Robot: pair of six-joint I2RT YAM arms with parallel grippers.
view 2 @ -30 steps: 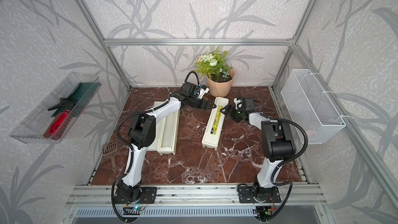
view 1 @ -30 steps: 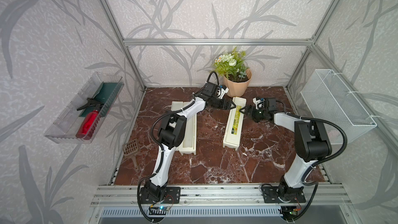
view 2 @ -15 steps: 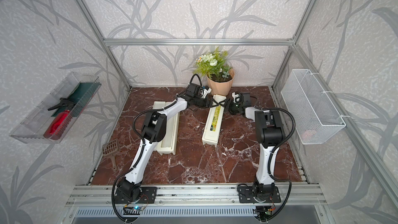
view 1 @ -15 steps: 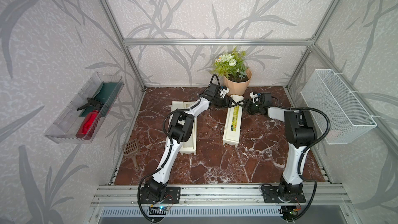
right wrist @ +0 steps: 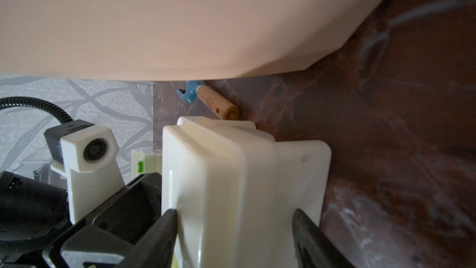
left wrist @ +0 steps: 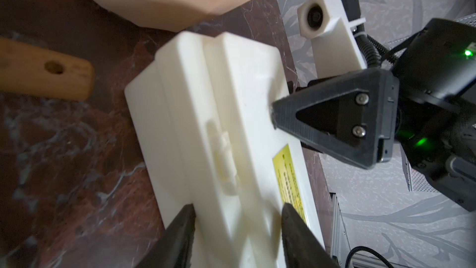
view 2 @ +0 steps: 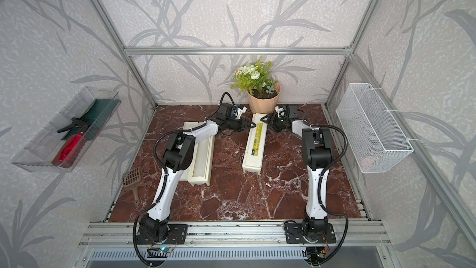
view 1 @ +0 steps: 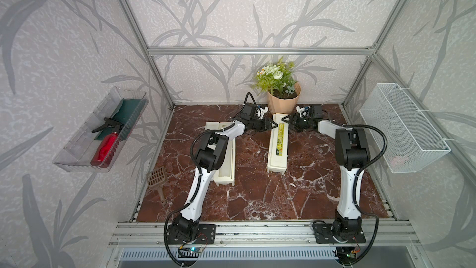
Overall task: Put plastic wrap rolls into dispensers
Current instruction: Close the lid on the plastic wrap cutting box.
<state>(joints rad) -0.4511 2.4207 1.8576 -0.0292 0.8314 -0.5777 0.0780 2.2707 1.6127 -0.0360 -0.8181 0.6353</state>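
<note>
Okay so, nearest the front there's a brown scoop [view 1: 156, 179] lying at the left edge of the marble table [view 1: 257, 197]. A bit further in sits the open dispenser [view 1: 226, 168], lying front to back with its lid laid flat beside it. The left arm [view 1: 208, 153] crosses over it, so I can't make out what's in the trough.

To its right, well apart, is the closed dispenser [view 1: 277, 150]. It also lies front to back, lid down, yellow label [view 1: 280, 137] facing up. Both grippers meet at its far end.

The left gripper [view 1: 273, 125] comes in from the left. In its wrist view the fingers [left wrist: 180, 228] are apart with the box's long edge between them, but it's blurry and I honestly can't tell if they're pinching it.

The right gripper [view 1: 286, 119] comes in from the right. Its fingers [right wrist: 164, 230] sit either side of the box end, against the plastic, so it looks clamped on.

Just behind that is the flower pot [view 1: 283, 100], with a wooden-handled tool [right wrist: 219, 104] lying by its base.

Off the table, a clear tray [view 1: 64, 161] on the left wall holds a red spray bottle [view 1: 105, 148], and a white wire basket [view 1: 401, 130] hangs on the right wall
</note>
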